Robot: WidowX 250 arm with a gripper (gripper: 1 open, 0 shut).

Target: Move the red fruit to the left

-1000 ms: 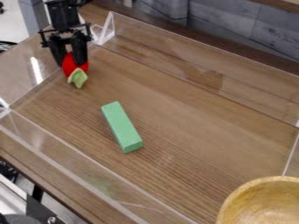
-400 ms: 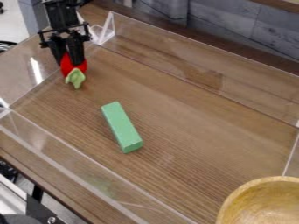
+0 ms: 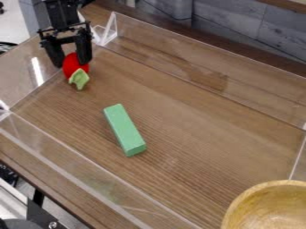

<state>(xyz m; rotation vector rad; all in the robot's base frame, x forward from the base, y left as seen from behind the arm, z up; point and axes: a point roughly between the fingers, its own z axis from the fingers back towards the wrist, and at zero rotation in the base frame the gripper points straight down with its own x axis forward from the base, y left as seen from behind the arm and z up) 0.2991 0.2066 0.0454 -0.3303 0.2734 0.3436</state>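
The red fruit (image 3: 74,65) lies on the wooden table (image 3: 191,116) at the far left, its light green leafy top pointing toward the front. My gripper (image 3: 70,55) hangs right over it, tilted downward. It is open, with one black finger on each side of the fruit and a gap showing between the fingers and the fruit.
A green rectangular block (image 3: 123,129) lies near the table's middle, in front and to the right of the fruit. Clear plastic walls (image 3: 48,143) ring the table. A wooden bowl's rim (image 3: 273,207) shows at the bottom right corner.
The jaws were pinched on the red fruit and have now spread wide apart. The arm has stayed in place, and the fruit rests where it was.
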